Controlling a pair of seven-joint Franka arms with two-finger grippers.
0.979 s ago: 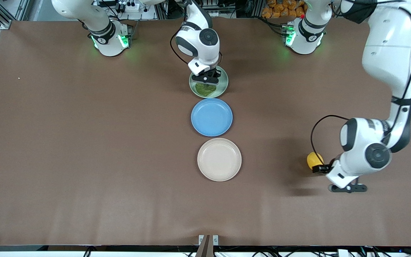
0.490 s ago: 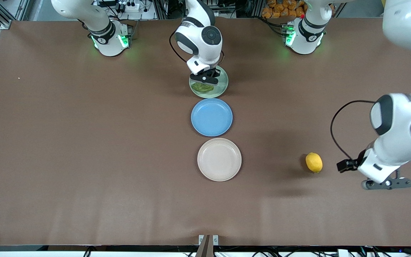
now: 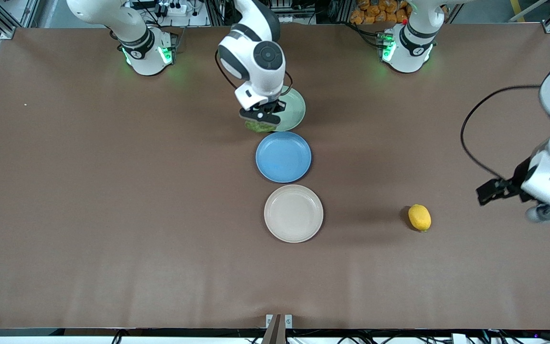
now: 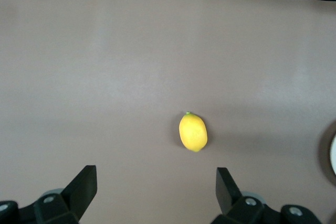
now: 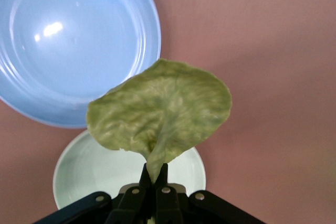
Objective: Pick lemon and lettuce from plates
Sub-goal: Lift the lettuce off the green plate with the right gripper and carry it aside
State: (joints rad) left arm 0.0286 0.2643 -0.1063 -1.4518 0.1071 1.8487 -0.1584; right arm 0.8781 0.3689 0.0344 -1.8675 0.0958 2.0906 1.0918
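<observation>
Right tool (image 3: 261, 117): clamped on lettuce (image 3: 257, 126), over green plate (image 3: 293, 111) edge. Left tool (image 4: 156, 190): jaws apart, lemon (image 3: 419, 217) on bench (image 3: 112, 191), I judge delivered.

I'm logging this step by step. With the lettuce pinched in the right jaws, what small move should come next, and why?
Probably carry the lettuce sideways toward the right arm's end, clear of the plates, then lower it. The right gripper holds it by one edge above the pale green plate's rim, the leaf hanging partly over the blue plate. The lemon already lies on the table.
</observation>
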